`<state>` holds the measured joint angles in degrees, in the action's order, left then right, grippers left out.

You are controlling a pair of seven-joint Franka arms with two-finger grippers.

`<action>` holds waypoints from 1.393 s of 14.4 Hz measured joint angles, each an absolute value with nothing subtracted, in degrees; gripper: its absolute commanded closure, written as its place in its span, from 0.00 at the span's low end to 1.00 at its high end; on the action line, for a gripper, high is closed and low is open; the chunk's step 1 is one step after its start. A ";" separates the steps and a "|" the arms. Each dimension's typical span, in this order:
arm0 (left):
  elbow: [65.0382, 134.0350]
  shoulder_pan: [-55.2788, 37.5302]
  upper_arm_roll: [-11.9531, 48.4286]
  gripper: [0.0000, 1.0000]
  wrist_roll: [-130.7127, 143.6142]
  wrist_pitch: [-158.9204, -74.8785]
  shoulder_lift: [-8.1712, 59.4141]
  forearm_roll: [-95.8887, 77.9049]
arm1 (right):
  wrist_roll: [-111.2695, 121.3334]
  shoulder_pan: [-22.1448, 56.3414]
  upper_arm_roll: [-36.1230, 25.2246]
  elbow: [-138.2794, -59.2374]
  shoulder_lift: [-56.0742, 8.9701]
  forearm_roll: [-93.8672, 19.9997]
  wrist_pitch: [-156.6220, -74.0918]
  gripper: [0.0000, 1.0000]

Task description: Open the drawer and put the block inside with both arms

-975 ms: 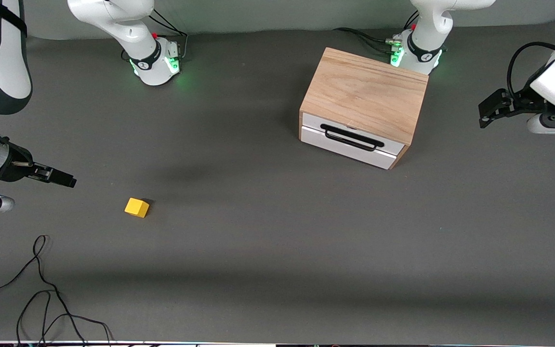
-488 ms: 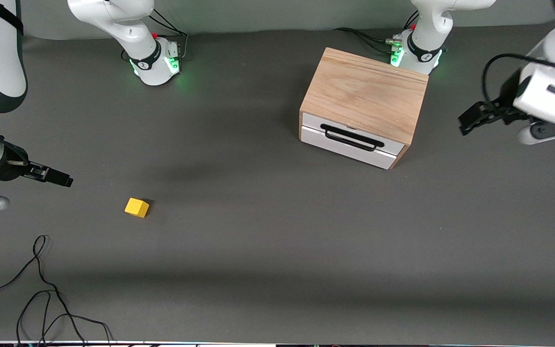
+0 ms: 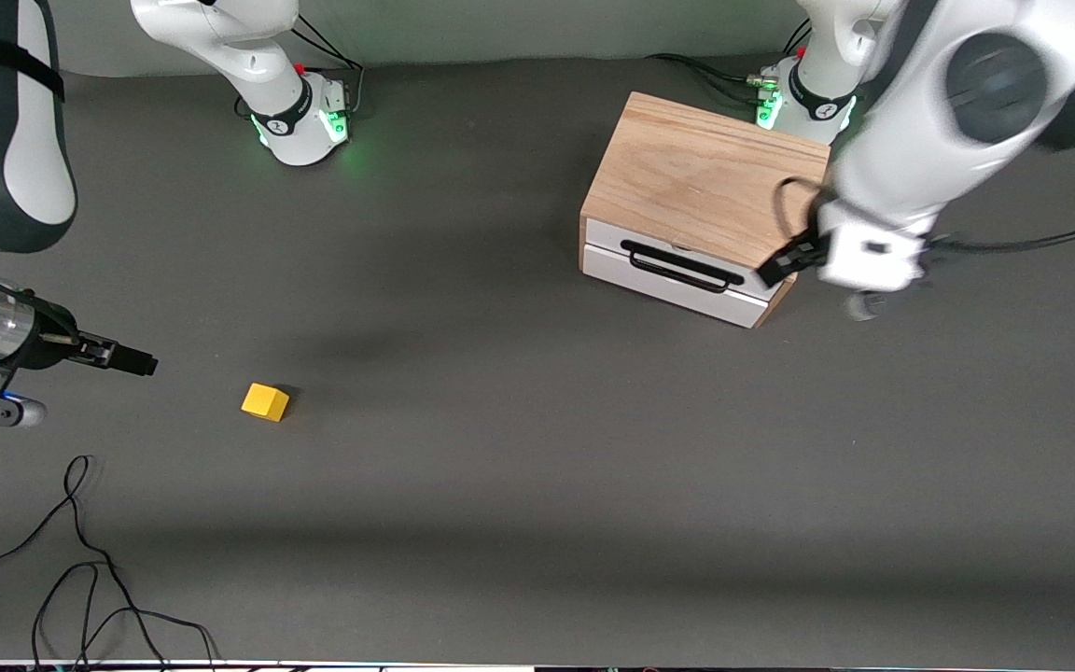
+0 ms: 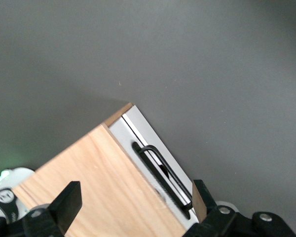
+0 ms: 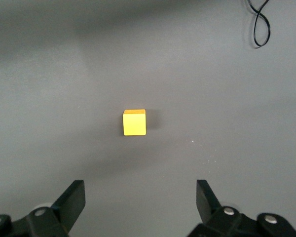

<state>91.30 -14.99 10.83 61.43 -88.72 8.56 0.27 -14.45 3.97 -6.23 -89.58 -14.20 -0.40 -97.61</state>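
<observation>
left gripper (image 3: 774,269) over wooden box (image 3: 705,182) corner by closed drawer (image 3: 677,275), jaws wide, empty | right gripper (image 3: 127,357) near block (image 3: 265,402), jaws wide, empty | no legible writing

A: Where is the left gripper (image 3: 774,269)?
B: At about three o'clock from the front view's centre, up in the air, jaws spread wide, its arm bending down from one o'clock.
A: And the right gripper (image 3: 132,358)?
B: Near nine o'clock, raised, pointing toward three o'clock, fingers (image 5: 71,200) wide apart and empty.
</observation>
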 measured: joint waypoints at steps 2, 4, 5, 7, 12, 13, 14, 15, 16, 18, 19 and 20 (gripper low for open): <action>91.43 -18.11 10.88 0.00 66.96 -89.82 12.20 1.91 | -14.44 3.97 -6.23 -89.98 -15.02 -0.92 -98.35 0.00; 91.49 -19.02 10.86 0.00 70.54 -90.93 15.33 2.39 | -14.40 3.92 -6.24 -90.80 -15.29 -1.64 -99.06 0.00; 91.50 -19.01 10.70 0.00 71.97 -91.10 16.71 2.46 | -14.29 3.90 -6.27 -90.95 -15.36 -1.77 -99.07 0.00; 91.62 -19.04 10.49 0.00 75.75 -91.72 19.20 2.47 | -13.89 3.94 -6.24 -91.22 -15.47 -1.92 -99.13 0.00; 91.90 -22.38 10.77 0.02 86.15 -95.56 25.03 2.47 | -13.73 4.30 -5.72 -91.81 -17.08 -1.97 -101.01 0.00; 91.90 -22.96 10.78 0.03 86.85 -96.04 25.81 2.47 | -13.72 4.45 -5.65 -92.12 -17.45 -1.97 -101.90 0.00; 91.98 -23.18 10.78 0.03 87.11 -96.49 26.41 2.47 | -13.72 4.52 -5.63 -92.63 -17.76 -1.98 -103.23 0.00; 92.41 -23.19 10.76 0.04 87.18 -97.04 26.72 2.47 | -13.72 4.54 -5.62 -93.43 -17.98 -1.98 -104.99 0.00; 93.21 -23.19 10.70 0.04 87.19 -97.82 26.88 2.47 | -13.72 4.55 -5.61 -94.74 -18.20 -1.99 -107.36 0.00; 95.05 -23.19 10.63 0.04 87.20 -98.69 27.01 2.47 | -13.72 4.55 -5.61 -98.25 -18.48 -2.00 -112.97 0.00; 95.91 -23.19 10.65 0.04 87.21 -98.82 27.01 2.47 | -13.72 4.55 -5.61 -100.12 -18.54 -2.00 -115.50 0.00; 96.67 -23.19 10.65 0.04 87.21 -99.07 27.01 2.47 | -13.72 4.55 -5.61 -102.07 -18.57 -2.00 -117.94 0.00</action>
